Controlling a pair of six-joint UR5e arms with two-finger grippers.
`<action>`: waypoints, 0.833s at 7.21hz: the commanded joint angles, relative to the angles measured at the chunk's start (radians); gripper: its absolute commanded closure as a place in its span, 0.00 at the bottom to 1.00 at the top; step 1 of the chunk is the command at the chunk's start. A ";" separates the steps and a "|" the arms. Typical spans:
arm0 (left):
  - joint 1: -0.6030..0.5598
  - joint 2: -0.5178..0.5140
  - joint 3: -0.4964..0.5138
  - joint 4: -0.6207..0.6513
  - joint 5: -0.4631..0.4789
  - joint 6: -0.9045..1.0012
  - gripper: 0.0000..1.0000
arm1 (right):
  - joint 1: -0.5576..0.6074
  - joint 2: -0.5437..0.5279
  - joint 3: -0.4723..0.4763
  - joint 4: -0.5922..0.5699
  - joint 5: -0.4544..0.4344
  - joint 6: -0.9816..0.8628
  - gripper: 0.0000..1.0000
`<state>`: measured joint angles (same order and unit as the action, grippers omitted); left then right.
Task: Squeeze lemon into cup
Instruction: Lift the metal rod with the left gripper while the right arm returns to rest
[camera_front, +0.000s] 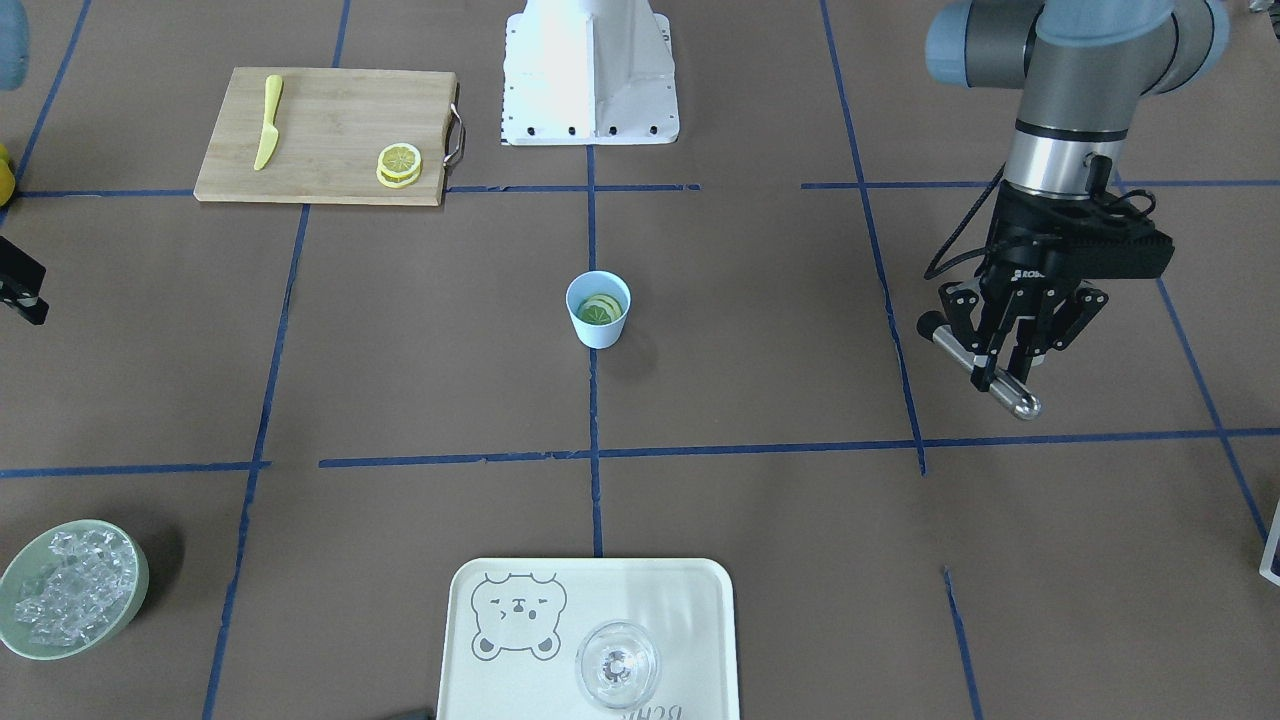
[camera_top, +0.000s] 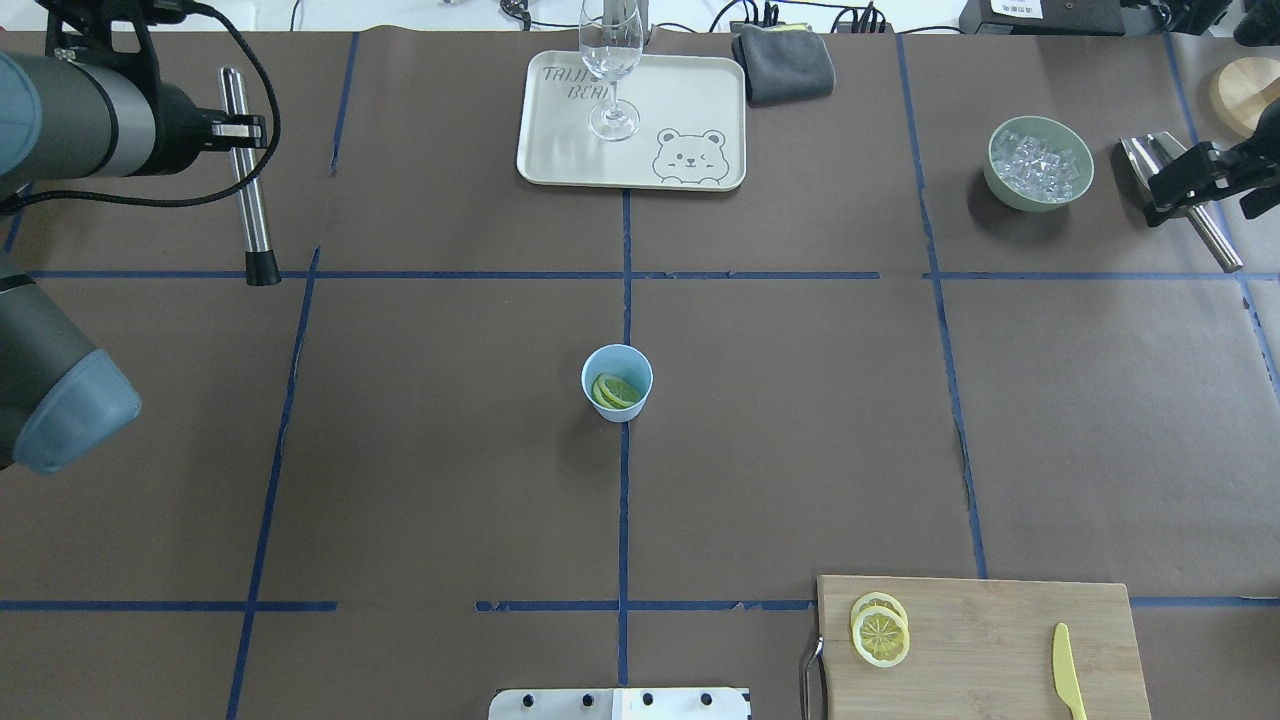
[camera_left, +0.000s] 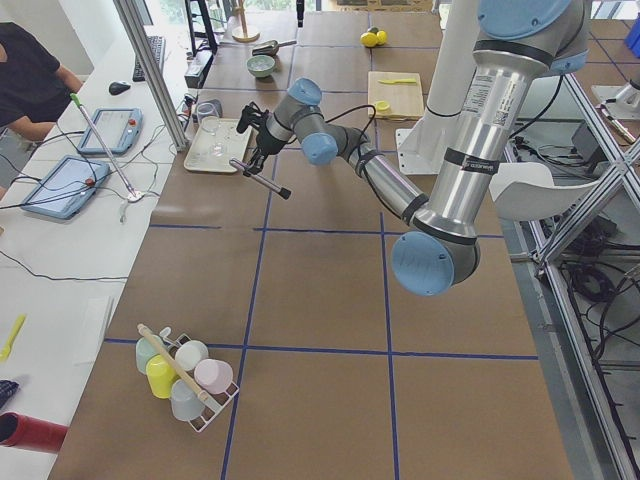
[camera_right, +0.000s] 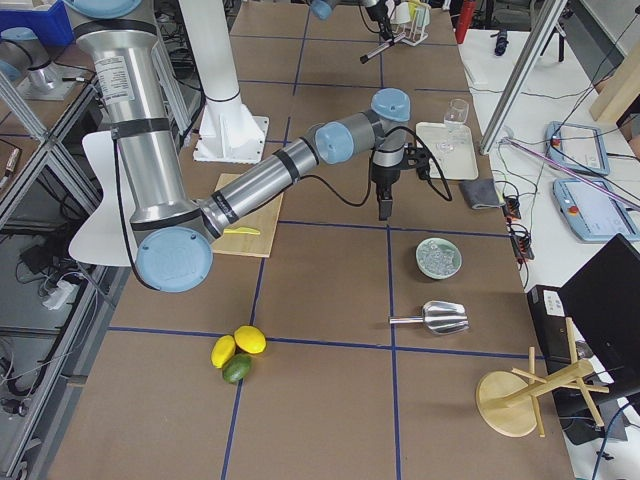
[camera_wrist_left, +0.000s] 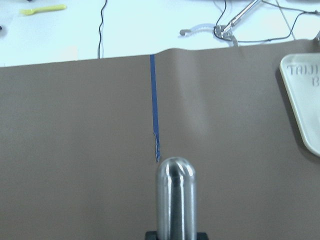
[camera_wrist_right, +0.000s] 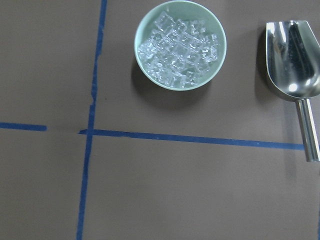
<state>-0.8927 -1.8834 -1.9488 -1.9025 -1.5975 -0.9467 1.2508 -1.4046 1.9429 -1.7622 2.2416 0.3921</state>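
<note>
The left claw (camera_front: 1000, 362) pinches a steel rod (camera_front: 1018, 398) over bare table (camera_front: 1000, 520), the cup (camera_front: 598, 338) holding the lemon (camera_front: 600, 308) well apart from it with open surface between, while the right claw (camera_top: 1165, 195), beside the ice bowl (camera_top: 1002, 185) near the table's edge, is open and empty.
</note>
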 joint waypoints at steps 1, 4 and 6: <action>0.009 -0.016 -0.036 -0.184 0.039 0.040 1.00 | 0.083 -0.056 -0.038 0.003 0.079 -0.125 0.00; 0.014 -0.072 0.025 -0.450 0.048 0.121 1.00 | 0.202 -0.079 -0.122 0.003 0.089 -0.318 0.00; 0.017 -0.080 0.031 -0.576 0.047 0.114 1.00 | 0.264 -0.117 -0.172 0.012 0.095 -0.401 0.00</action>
<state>-0.8779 -1.9556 -1.9245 -2.4136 -1.5513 -0.8319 1.4744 -1.4983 1.8043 -1.7561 2.3320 0.0349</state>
